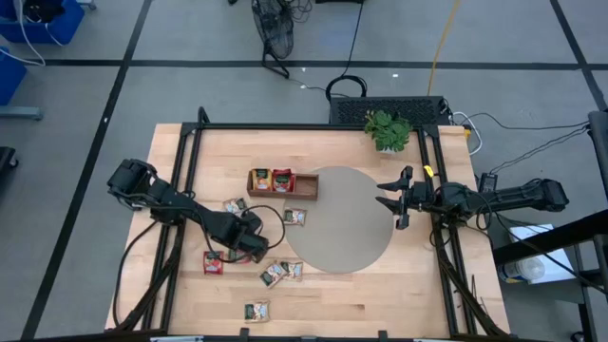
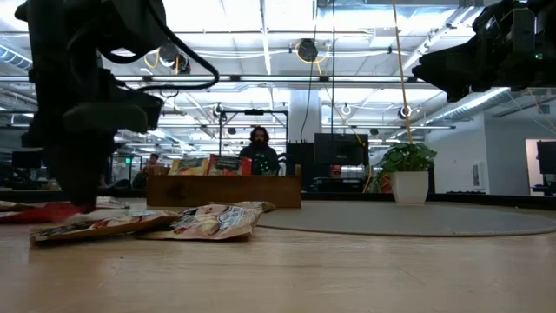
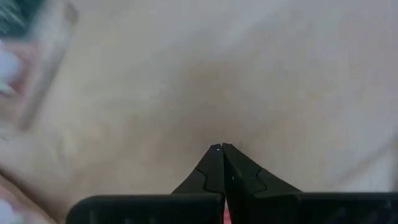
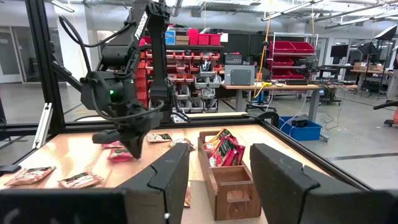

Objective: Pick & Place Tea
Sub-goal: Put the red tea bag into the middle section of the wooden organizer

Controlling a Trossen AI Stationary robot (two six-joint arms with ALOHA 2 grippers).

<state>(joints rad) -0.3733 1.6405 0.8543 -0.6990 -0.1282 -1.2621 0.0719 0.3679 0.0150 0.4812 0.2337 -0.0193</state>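
Observation:
Several tea sachets lie flat on the wooden table: a red one [image 1: 213,263], a pair [image 1: 283,273], one near the front edge [image 1: 256,310], and two nearer the tray [image 1: 235,205] [image 1: 294,218]. More sachets [image 4: 224,149] stand in the brown wooden tray [image 1: 304,187]. My left gripper [image 1: 253,249] [image 3: 221,149] points straight down, shut, low over bare wood between the red sachet and the pair; nothing shows between its fingers. My right gripper [image 1: 382,194] [image 4: 219,152] waits open at the right, level, over the round mat's edge.
A round grey mat [image 1: 342,218] covers the table's middle right. A small potted plant [image 1: 388,130] stands at the far edge. A black frame rail [image 1: 180,190] runs along the table's sides. A person [image 2: 259,152] sits in the room beyond the table.

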